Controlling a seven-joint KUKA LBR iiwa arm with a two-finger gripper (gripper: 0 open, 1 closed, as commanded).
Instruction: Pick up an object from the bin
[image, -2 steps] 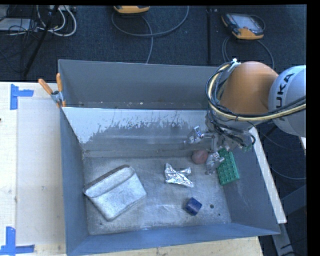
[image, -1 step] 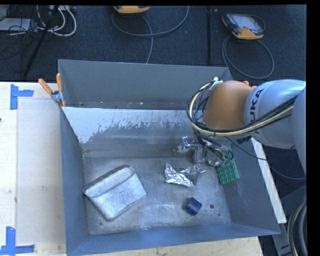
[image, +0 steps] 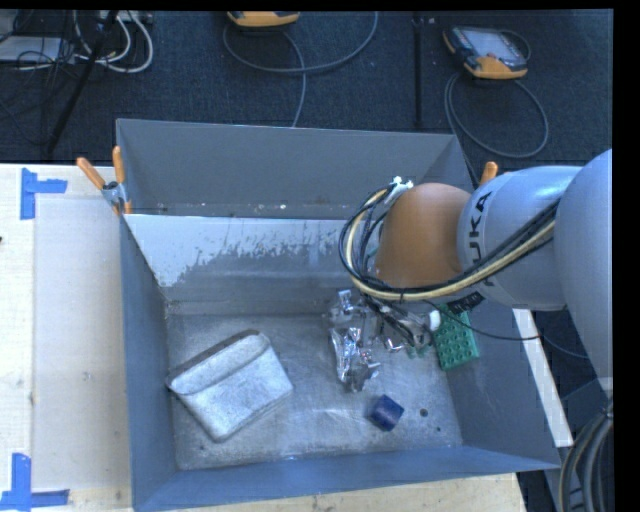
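My gripper (image: 352, 375) hangs low over the middle of the bin floor, its metal fingers pointing down close together, with nothing visible between them. A small dark blue block (image: 385, 411) lies on the floor just right of and below the fingertips, apart from them. A green studded plate (image: 455, 341) leans near the right wall, partly behind the arm's fittings. A grey-white flat pad (image: 230, 385) lies at the left of the floor, well away from the gripper.
The bin's sloped walls close in on all sides. The arm with its orange cover and cables hangs over the right back part of the bin and hides the floor there. Bare floor lies between the pad and the gripper.
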